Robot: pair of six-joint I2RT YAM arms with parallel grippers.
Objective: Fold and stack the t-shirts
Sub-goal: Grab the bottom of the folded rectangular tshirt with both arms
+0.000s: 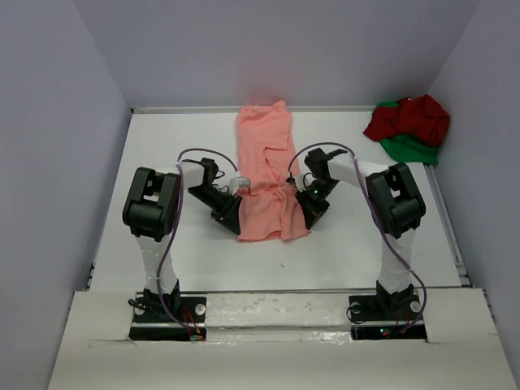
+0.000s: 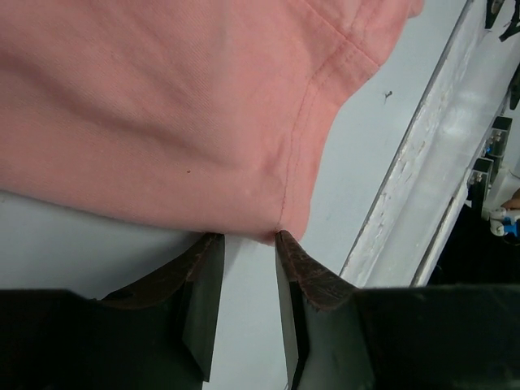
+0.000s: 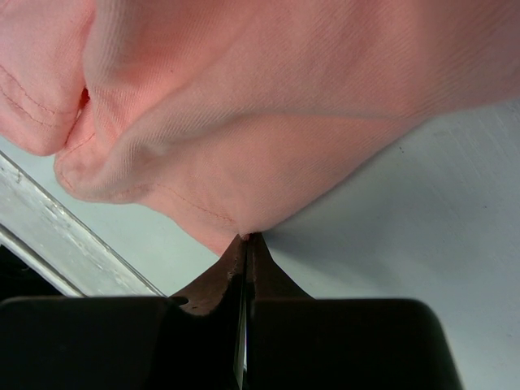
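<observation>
Salmon-pink t-shirt (image 1: 264,166) mid-fold; left tool (image 2: 248,240) apart at its near hem, right tool (image 3: 245,241) pressed together there. Next, likely: left closes, both lift.

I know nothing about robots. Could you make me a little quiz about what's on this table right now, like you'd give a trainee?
1. True or false: the salmon-pink shirt lies crumpled in the far right corner of the table.
2. Which gripper has its jaws apart? A. left gripper B. right gripper C. neither
3. Fill in: the dark red shirt lies bunched on the ___ shirt.

Key
1. False: it lies stretched out in the middle, between the two arms.
2. A. The right gripper is shut on the salmon-pink shirt's edge.
3. Green: the green shirt shows beneath it.
</observation>
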